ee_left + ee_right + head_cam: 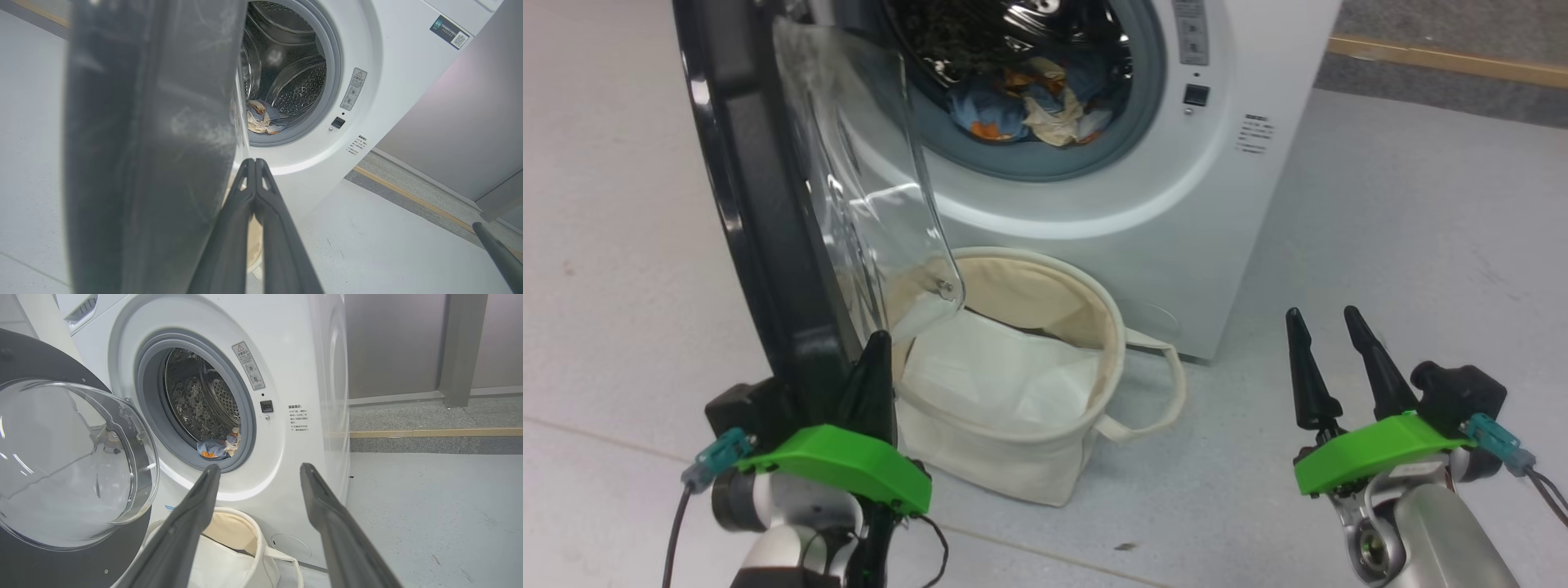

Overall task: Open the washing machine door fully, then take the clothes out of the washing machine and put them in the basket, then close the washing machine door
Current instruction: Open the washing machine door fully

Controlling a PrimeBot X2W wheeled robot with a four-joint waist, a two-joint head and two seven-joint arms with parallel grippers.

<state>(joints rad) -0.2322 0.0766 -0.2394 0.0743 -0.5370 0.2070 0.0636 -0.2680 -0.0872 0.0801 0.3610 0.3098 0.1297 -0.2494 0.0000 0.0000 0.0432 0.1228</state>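
Observation:
The white washing machine [1225,204] stands at the top with its drum showing. The washing machine door [760,245] hangs swung out to the left, black rim toward me and glass dome facing the drum. The clothes [1029,102], blue with orange and cream, lie low in the drum [261,118] [216,447]. The cream basket [1115,327] sits on the floor right in front of the machine. My left gripper [878,343] is shut on nothing, its tip beside the door's lower rim [151,143]. My right gripper [1323,314] is open and empty at the lower right, apart from everything.
A flat white sheet [996,376] lies inside the basket. Open grey floor [1421,245] stretches to the right of the machine. A wooden strip [1445,61] runs along the floor behind it, and a grey wall panel [392,343] stands beyond.

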